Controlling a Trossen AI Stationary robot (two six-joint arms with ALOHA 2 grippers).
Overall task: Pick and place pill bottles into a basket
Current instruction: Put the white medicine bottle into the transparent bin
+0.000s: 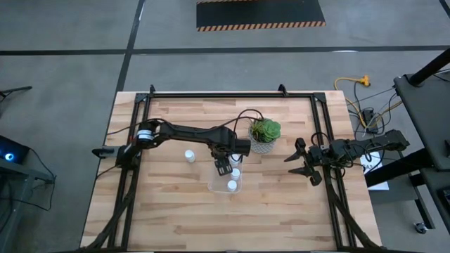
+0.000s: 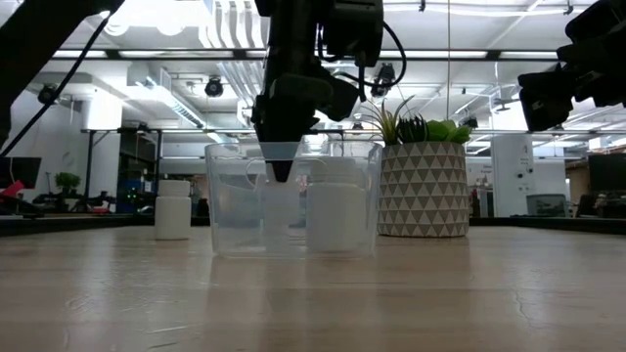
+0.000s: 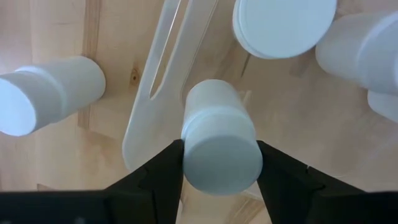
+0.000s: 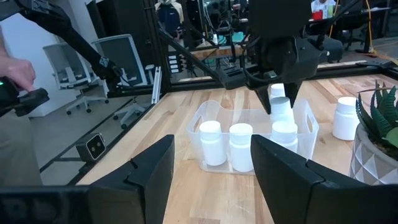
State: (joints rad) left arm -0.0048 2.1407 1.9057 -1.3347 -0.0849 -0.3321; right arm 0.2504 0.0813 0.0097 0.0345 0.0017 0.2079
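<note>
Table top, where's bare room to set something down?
The wood is bare along the table's near edge below the basket, and at its far left corner. It is crowded mid-table: basket, plant, left hand, one loose bottle.

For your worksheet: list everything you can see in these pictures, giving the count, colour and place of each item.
pill bottles: at least five, white; three standing loose in the basket
held bottle: one, white; inside the basket, between the left gripper's fingers
lone bottle: one, white; on the table outside the basket
basket: one, clear; middle of the table
potted plant: one, green in a patterned pot; beside the basket
table: one, light wood
person: one, partly seen; beyond the table
left gripper: dark; closed on the held bottle
right gripper: dark; open, empty, off to the side
</note>
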